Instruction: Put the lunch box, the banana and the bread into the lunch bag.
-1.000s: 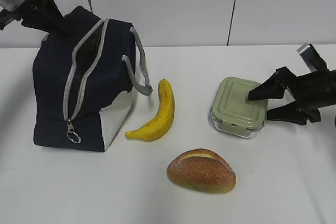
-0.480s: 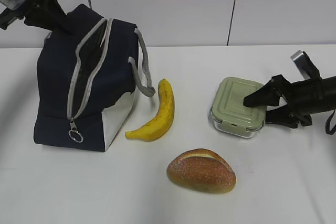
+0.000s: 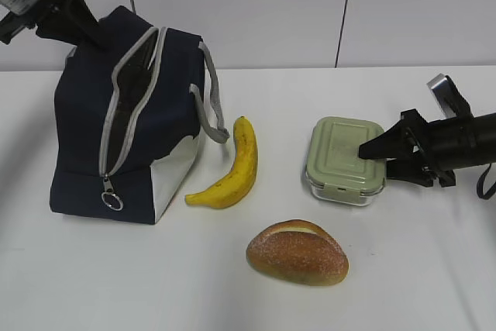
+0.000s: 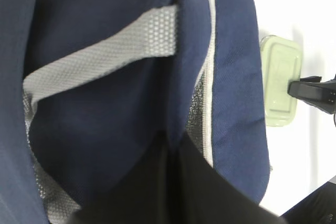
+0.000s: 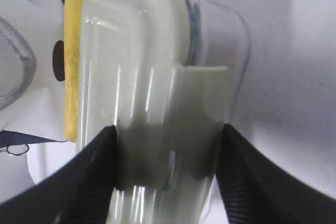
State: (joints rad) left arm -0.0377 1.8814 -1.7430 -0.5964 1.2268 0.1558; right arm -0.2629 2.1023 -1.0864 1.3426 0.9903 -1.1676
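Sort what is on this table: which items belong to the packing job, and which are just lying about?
Part of the job:
lunch bag, unzipped
lunch box, right tool closed on its edge
banana
bread

Lying about:
nothing else visible on the white table

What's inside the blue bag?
The lunch bag is unzipped, and through the gap only dark space and shiny silver lining show. No food shows in there. The banana, bread and lunch box are out on the table. The deeper bottom is hidden.
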